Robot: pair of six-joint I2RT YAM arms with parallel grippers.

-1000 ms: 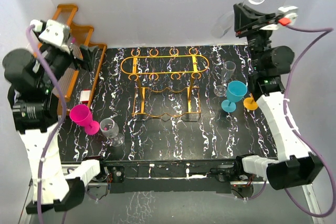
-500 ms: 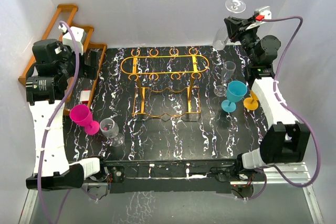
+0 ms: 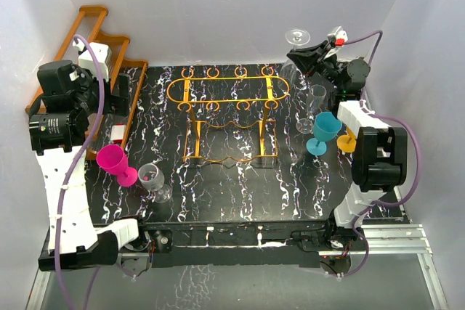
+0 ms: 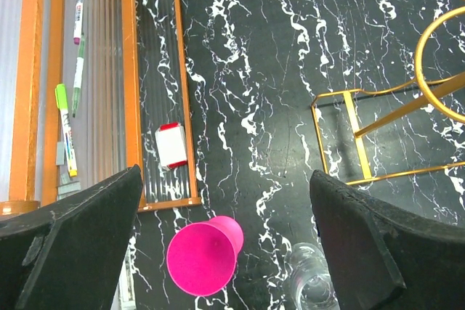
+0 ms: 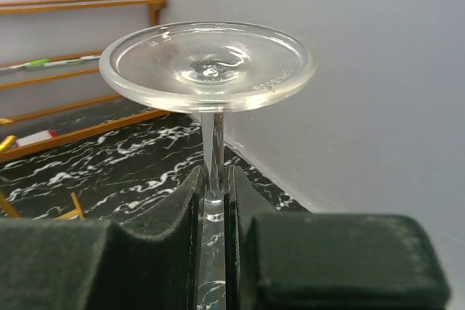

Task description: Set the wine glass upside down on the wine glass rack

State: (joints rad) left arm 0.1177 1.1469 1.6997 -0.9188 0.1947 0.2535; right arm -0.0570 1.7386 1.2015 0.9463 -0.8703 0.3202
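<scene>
My right gripper (image 3: pixel 304 54) is shut on the stem of a clear wine glass (image 3: pixel 296 35) held upside down, foot on top. It hangs just beyond the right end of the wine glass rack (image 3: pixel 227 88), a thin orange-gold wire frame standing mid-table. In the right wrist view the round foot (image 5: pixel 208 67) sits above my right gripper (image 5: pixel 212 194), whose pads pinch the stem; the bowl is hidden below. My left gripper (image 3: pixel 125 94) stands open at the far left, beside the wooden rack. In the left wrist view my left gripper (image 4: pixel 225 252) is high above the table with nothing between its fingers.
A pink goblet (image 3: pixel 112 161) and a clear glass (image 3: pixel 154 179) stand front left. A teal goblet (image 3: pixel 325 130), an orange piece (image 3: pixel 347 141) and another clear glass (image 3: pixel 317 98) stand at the right. A brown wooden stepped rack (image 3: pixel 94 38) with markers (image 4: pixel 67 128) lines the left side.
My right arm has come down and to the left with the glass, from high at the back right towards the rack's right end. The left arm has settled back by the wooden rack.
</scene>
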